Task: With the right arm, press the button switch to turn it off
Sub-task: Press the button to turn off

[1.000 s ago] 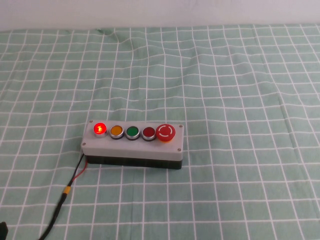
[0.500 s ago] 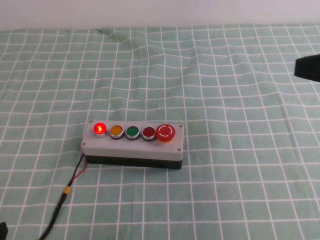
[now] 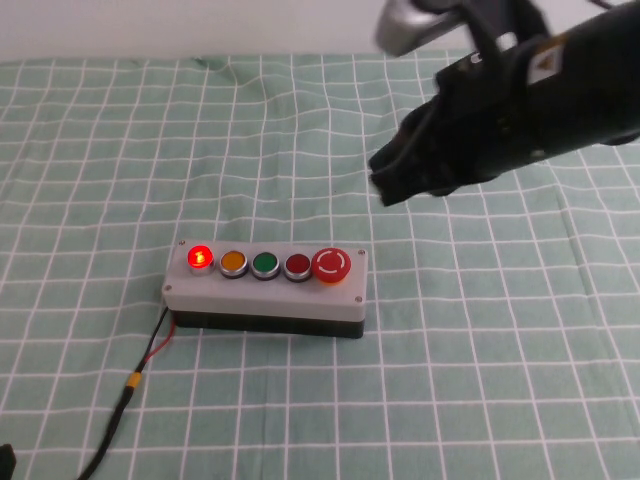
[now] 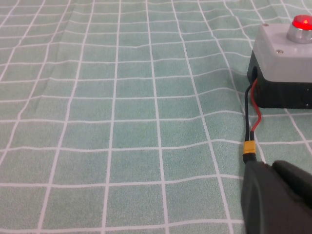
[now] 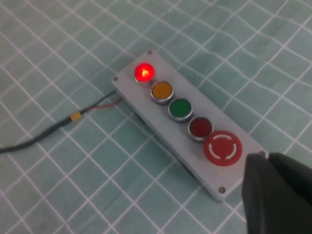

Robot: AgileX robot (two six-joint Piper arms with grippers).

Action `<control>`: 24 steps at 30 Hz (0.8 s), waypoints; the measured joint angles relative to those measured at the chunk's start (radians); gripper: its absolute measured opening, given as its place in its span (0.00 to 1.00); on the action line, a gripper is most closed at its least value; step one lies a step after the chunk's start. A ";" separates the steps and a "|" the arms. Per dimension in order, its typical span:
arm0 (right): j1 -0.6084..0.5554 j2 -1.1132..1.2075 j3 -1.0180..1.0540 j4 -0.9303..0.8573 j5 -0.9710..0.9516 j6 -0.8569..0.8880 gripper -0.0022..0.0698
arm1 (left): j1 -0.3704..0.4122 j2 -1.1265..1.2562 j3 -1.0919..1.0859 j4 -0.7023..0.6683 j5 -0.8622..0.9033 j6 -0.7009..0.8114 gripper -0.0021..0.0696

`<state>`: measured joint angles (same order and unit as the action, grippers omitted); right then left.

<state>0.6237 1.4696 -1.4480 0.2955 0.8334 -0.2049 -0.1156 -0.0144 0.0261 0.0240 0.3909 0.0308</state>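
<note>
The button switch (image 3: 265, 290) is a grey box on a black base on the green checked cloth. Its bright red end button (image 3: 200, 257) glows at the left end. In the same row are an orange, a green and a darker red button, then a large red mushroom button (image 3: 332, 265). My right gripper (image 3: 388, 182) hangs in the air behind and right of the box, fingers shut and empty, clear of it. In the right wrist view the glowing button (image 5: 145, 72) lies far from the right gripper (image 5: 265, 158). My left gripper (image 4: 267, 165) is shut, low beside the cable.
A black cable with a red wire and a yellow connector (image 3: 133, 383) runs from the box's left end to the near left edge. It also shows in the left wrist view (image 4: 249, 147). The cloth (image 3: 480, 380) has wrinkles at the back.
The right arm has come in from the right edge and moved left, to above and behind the box's right end. The red end button stays lit. The box has not moved.
</note>
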 joint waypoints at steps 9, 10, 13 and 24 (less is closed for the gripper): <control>0.184 0.290 -0.290 -0.148 0.059 0.116 0.01 | 0.000 0.000 0.000 0.000 0.000 0.000 0.02; 0.191 0.324 -0.326 -0.148 0.061 0.116 0.01 | 0.000 0.000 0.000 0.000 0.000 0.000 0.02; 0.206 0.420 -0.430 -0.148 0.074 0.118 0.01 | 0.000 0.000 0.000 0.000 0.000 0.000 0.02; 0.214 0.715 -0.769 -0.148 0.116 0.120 0.01 | 0.000 0.000 0.000 0.000 0.000 0.000 0.02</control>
<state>0.8381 2.1845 -2.2167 0.1472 0.9493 -0.0849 -0.1156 -0.0144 0.0261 0.0240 0.3909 0.0308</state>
